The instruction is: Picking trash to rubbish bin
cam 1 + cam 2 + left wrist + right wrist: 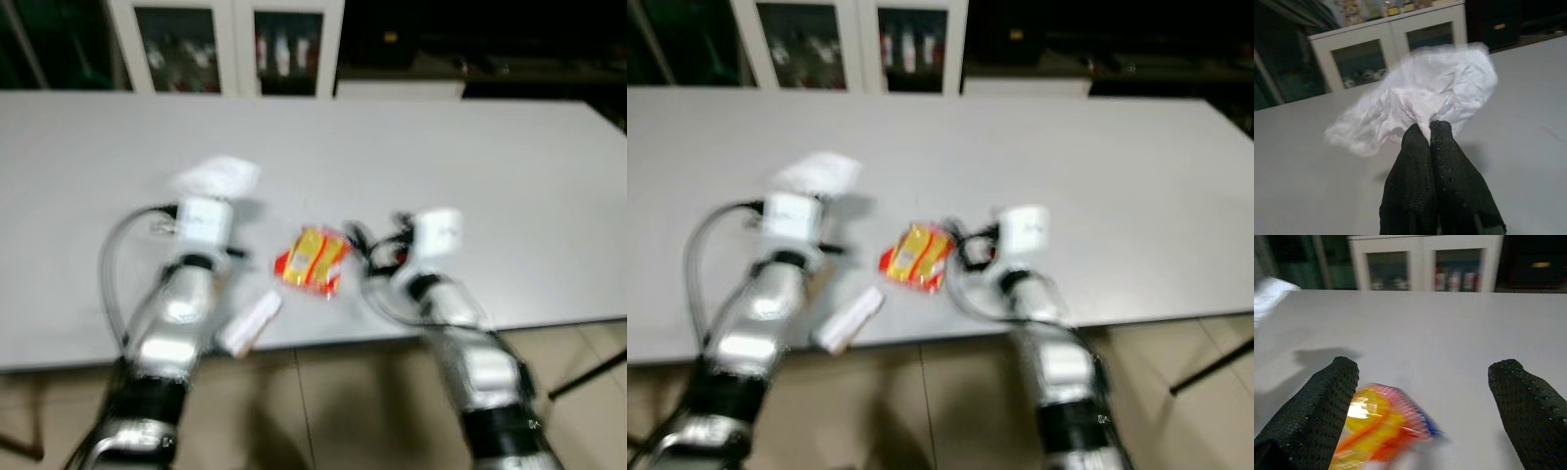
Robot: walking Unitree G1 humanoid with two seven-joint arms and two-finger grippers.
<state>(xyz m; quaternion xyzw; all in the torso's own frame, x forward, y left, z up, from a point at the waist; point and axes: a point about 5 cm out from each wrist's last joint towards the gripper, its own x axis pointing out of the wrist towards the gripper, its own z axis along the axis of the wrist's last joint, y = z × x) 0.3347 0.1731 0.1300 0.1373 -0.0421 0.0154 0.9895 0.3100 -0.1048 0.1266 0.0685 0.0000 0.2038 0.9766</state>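
The wrapper (313, 259), yellow and red, lies on the tabletop (490, 166) near its front edge, just beside the right gripper (1425, 396) and toward the robot's left of it. In the right wrist view the wrapper sits low between the spread fingers (1317, 406), closer to one of them than the other, so the right gripper is released and holds nothing. Its long axis appears to run roughly away from the robot, slightly slanted; the blur makes this uncertain. The right arm is plainly the nearer one, and the coming move likely turns on shifting that gripper a little leftward to centre the wrapper between the fingers.

The left gripper (1430, 128) is clenched on a crumpled white bag (1420, 98), held up clear of the tabletop, its shadow falling beneath it. A small white object (250, 321) lies at the tabletop's front edge beside the left arm; its nature cannot be told. A white cabinet (230, 44) stands beyond the tabletop. No bin can be made out.
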